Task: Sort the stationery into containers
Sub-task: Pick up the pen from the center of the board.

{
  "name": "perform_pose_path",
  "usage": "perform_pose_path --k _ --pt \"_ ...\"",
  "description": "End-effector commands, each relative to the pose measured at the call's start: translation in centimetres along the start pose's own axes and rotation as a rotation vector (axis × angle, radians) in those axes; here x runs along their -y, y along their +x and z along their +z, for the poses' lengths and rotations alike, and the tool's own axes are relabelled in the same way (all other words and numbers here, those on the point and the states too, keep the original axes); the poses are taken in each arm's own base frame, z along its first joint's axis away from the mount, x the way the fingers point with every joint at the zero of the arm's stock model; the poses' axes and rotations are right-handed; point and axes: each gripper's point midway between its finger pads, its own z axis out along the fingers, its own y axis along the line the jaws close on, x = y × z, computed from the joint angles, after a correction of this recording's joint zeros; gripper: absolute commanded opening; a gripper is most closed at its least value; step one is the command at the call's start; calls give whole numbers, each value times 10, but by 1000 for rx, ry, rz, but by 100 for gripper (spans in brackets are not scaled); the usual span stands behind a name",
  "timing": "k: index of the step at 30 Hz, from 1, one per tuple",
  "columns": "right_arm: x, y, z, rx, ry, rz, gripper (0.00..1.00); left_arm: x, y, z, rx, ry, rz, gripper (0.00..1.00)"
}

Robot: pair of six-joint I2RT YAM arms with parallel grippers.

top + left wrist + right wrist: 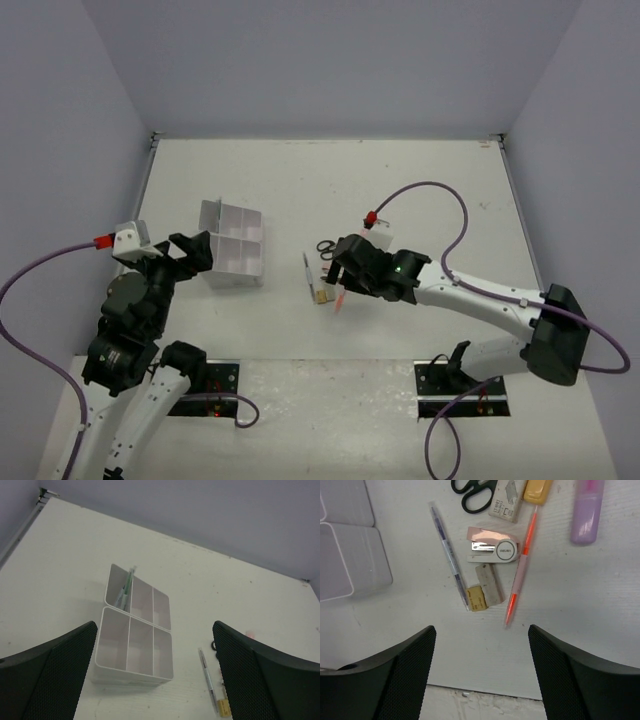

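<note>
The right claw (480, 629) gapes wide, empty; just ahead, the pink-orange marker (522, 567) lies lengthwise, orange tip pointing back toward it.

On my remote feed, the squarish clear-white plastic organiser box (131, 674) looks smooth and faintly glossy. I see it on a matt, finely grained white tabletop (580, 605). The black plastic scissor handles (487, 489) gleam, and the lilac plastic bar (587, 515) looks frosted.
</note>
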Motion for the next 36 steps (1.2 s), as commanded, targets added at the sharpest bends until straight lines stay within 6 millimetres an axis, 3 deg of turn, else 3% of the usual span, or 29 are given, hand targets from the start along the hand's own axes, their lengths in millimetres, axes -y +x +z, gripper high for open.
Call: perform_pose_path --k 1,8,15,19,29,36 --pt "11 10 14 -32 142 101 68 20 11 -1 -52 119 16 100" --pt "15 29 44 -78 221 62 64 30 13 -7 -56 172 16 100" --pt "22 31 68 -94 280 46 56 33 17 -8 -77 181 15 100" --pt "26 27 74 -89 298 41 48 35 19 -7 -88 183 18 100" --pt "36 38 96 -131 342 28 42 35 22 -5 -101 181 25 100" --pt "53 56 99 -183 385 10 24 35 22 -5 -99 176 22 100"
